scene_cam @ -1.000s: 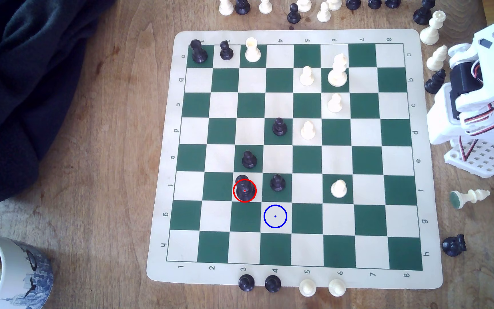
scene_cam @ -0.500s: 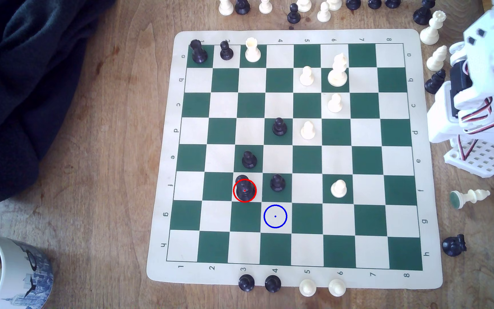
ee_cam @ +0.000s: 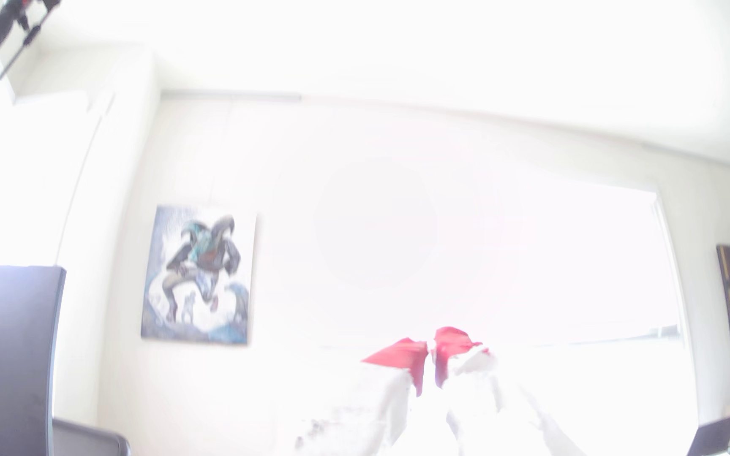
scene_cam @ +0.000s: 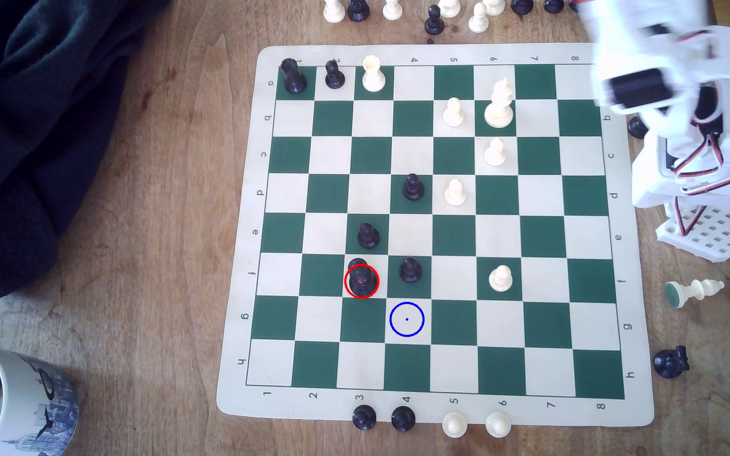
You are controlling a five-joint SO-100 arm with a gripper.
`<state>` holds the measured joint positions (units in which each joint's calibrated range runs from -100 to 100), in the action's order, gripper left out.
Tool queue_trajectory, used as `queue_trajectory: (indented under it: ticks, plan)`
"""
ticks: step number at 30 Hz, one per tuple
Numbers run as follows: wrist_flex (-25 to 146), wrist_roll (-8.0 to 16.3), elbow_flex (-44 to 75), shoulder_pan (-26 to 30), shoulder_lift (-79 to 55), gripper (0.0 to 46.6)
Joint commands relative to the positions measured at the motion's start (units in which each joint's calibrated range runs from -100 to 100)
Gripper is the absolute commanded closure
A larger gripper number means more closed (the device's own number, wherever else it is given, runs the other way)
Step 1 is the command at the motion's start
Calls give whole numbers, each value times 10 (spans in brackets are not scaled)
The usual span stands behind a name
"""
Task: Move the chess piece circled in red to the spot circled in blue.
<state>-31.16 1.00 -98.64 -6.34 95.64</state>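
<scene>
The chess piece circled in red (scene_cam: 362, 280) is a bulky glossy black piece standing on a cream square at row f, column 3 of the green-and-cream board (scene_cam: 240, 228). The spot circled in blue (scene_cam: 406, 319) is the bare cream square diagonally next to it, at row g, column 4. My white arm (scene_cam: 644, 79) is blurred over the board's corner at the exterior view's upper right, far from both. In the wrist view my gripper (ee_cam: 431, 350) points at a room wall, its red fingertips (ee_cam: 402, 350) nearly touching, with nothing between them.
Black pawns (scene_cam: 410, 269) (scene_cam: 368, 234) stand close to the ringed piece, and a white pawn (scene_cam: 500, 278) is further right in row f. Off the board are a mug (scene_cam: 12, 403), a dark cloth (scene_cam: 38, 109), a fallen white piece (scene_cam: 694, 291) and a black knight (scene_cam: 670, 361).
The arm has swung up from beside the board to over its upper right corner, now blurred and covering the pieces that stood there. No chess piece has moved.
</scene>
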Motion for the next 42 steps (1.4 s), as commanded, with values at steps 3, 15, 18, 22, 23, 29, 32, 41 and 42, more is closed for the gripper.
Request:
queue_trajectory:
  ticks: [3, 15, 18, 22, 23, 29, 32, 41, 42]
  plan:
    - [281, -2, 85, -5, 0, 464]
    - [623, -32, 359, 101, -185, 464]
    - [673, -20, 462, 104, -289, 464]
    - [735, 0, 588, 116, -400, 464]
    - [756, 4, 620, 117, -427, 464]
    - [910, 43, 805, 154, -563, 464]
    - [967, 60, 874, 165, -636, 464]
    - [1000, 99, 995, 205, -765, 459]
    - [1002, 101, 1015, 203, -793, 452]
